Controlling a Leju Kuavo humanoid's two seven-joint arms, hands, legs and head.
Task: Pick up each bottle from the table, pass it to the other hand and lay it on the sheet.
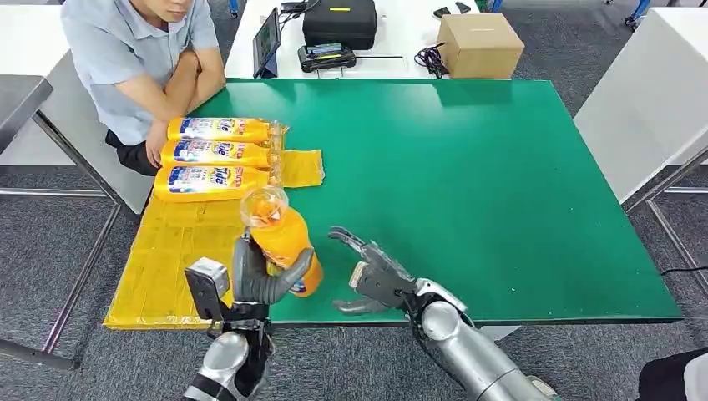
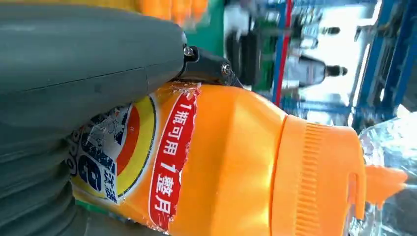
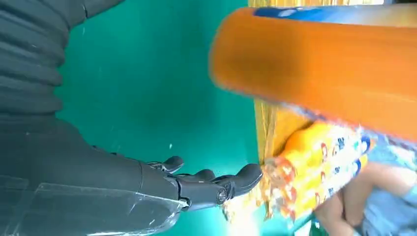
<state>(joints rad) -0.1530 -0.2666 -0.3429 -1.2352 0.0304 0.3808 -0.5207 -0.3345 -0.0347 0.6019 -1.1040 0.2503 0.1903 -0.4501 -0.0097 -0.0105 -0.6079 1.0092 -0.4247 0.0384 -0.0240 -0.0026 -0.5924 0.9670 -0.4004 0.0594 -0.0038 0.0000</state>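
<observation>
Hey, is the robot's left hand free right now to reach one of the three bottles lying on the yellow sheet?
Probably not: the left hand already grips an orange bottle, though nothing blocks the three bottles on the yellow sheet.

Bright, even overhead light in the head view; soft shadows sit under the cardboard box on the white table. Left wrist view: background overexposed and blurred. Right wrist view: near bottle smeared, out of focus.
</observation>
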